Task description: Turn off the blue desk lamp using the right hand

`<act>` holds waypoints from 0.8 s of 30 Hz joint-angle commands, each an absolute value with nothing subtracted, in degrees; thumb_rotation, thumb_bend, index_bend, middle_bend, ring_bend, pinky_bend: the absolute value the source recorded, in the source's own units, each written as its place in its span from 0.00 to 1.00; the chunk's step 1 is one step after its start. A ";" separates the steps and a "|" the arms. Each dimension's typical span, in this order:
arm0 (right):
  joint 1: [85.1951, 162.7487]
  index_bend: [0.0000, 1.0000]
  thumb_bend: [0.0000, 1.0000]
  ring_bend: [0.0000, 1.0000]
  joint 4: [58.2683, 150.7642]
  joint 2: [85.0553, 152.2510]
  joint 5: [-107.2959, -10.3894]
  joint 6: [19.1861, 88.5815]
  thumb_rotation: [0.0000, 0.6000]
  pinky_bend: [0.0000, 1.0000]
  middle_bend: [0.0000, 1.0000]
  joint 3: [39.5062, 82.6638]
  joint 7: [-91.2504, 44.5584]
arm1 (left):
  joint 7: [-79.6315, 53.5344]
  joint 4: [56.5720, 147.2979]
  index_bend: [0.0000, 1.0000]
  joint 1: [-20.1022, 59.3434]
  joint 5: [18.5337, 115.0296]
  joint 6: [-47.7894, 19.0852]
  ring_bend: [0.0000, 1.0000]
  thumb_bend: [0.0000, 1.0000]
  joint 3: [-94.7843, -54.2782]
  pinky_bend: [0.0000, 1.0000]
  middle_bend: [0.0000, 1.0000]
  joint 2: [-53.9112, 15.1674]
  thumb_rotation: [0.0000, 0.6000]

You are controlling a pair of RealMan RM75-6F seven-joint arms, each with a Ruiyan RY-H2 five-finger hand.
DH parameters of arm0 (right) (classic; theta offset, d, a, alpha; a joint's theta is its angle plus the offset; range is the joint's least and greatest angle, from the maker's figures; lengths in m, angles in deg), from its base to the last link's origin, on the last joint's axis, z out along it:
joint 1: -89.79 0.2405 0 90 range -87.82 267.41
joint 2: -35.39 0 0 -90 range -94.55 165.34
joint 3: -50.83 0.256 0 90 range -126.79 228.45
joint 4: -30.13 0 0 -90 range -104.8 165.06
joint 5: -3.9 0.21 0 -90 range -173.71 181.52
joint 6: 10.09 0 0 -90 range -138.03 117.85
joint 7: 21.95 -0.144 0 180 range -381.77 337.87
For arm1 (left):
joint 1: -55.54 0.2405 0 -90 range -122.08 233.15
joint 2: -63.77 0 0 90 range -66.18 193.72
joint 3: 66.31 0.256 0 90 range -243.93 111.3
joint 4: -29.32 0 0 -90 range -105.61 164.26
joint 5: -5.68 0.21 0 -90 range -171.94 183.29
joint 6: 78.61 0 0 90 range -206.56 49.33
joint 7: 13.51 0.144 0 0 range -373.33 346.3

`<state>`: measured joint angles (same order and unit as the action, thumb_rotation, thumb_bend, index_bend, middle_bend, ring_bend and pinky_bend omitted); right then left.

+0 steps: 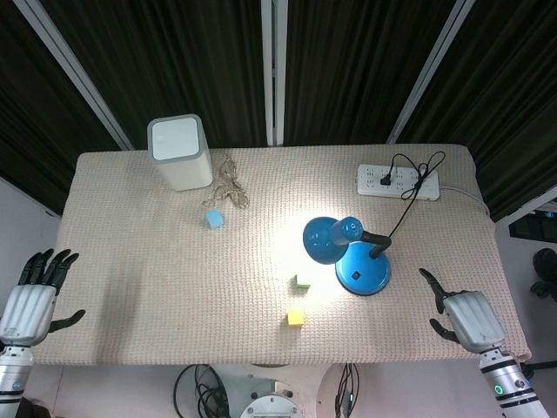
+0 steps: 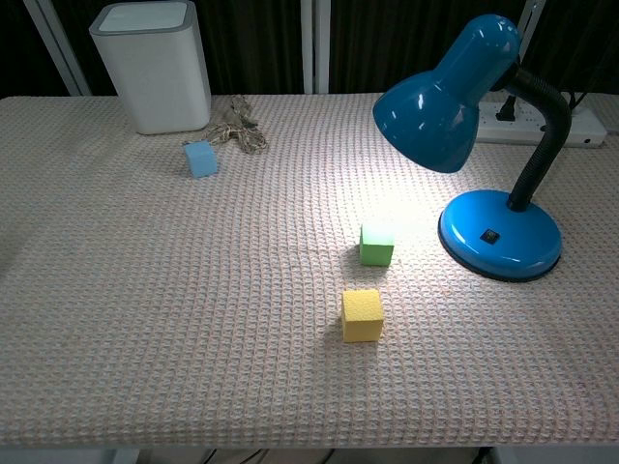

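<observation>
The lamp (image 1: pixel 352 258) stands lit on the right half of the surface (image 1: pixel 157 261), and every place below is given from it. The right robot hand (image 1: pixel 470 319) hovers over the near right edge of the surface, to the lamp's right and nearer the robot, apart from the base (image 2: pixel 500 234) and touching nothing. One finger (image 1: pixel 430 280) reaches toward the base; the rest cannot be made out from above, so whether the hand is spread or curled I cannot tell. It holds nothing. The chest view does not show it.

The lamp's long axis runs from the round base up the black neck (image 2: pixel 538 135) to the shade (image 2: pixel 447 93). In the head view the shade sits left of the base and slightly farther from the robot. Its mouth opens down and left, throwing a bright patch on the surface. A small black switch (image 2: pixel 489 234) sits on top of the base, on the robot's side.

The left robot hand (image 1: pixel 31 300) hangs off the near left corner of the surface, far left of the lamp, fingers spread and empty.

A green cube (image 2: pixel 376 245) lies just left of the base in the light, and a yellow cube (image 2: pixel 363 315) nearer the robot than that. A power strip (image 1: pixel 398 183) lies behind the lamp, its cord (image 1: pixel 405 200) running to it.
</observation>
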<state>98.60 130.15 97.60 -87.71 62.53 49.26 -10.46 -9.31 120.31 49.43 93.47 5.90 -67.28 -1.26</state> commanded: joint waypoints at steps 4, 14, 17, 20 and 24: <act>104.61 0.00 0.18 0.87 135.21 96.96 -83.40 50.87 1.00 0.85 0.86 48.58 -7.98 | -9.23 120.22 0.10 49.46 93.15 5.54 0.00 0.10 -67.19 0.06 0.06 -1.19 1.00; 110.55 0.00 0.18 0.87 135.97 101.20 -73.40 42.78 1.00 0.85 0.84 51.08 0.32 | -9.17 119.82 0.10 49.36 92.32 5.22 0.00 0.10 -67.59 0.06 0.06 -1.42 1.00; 111.79 0.00 0.18 0.87 136.49 102.17 -70.02 42.59 1.00 0.85 0.84 51.71 4.19 | -9.16 119.55 0.10 49.30 92.14 5.17 0.00 0.10 -67.72 0.06 0.06 -1.52 1.00; 112.85 0.00 0.18 0.86 136.95 102.82 -67.43 42.22 1.00 0.85 0.84 52.06 6.24 | -9.47 119.36 0.10 49.28 91.99 4.97 0.00 0.10 -67.70 0.06 0.06 -1.57 1.00; 114.33 0.00 0.18 0.86 137.38 103.64 -64.03 41.91 1.00 0.85 0.83 52.12 8.88 | -10.08 119.14 0.10 49.30 91.87 4.85 0.00 0.10 -67.70 0.06 0.06 -1.48 1.00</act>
<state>113.62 137.10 103.12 -65.02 42.13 51.98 7.94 -10.00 119.18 49.29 91.90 4.85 -67.69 -1.50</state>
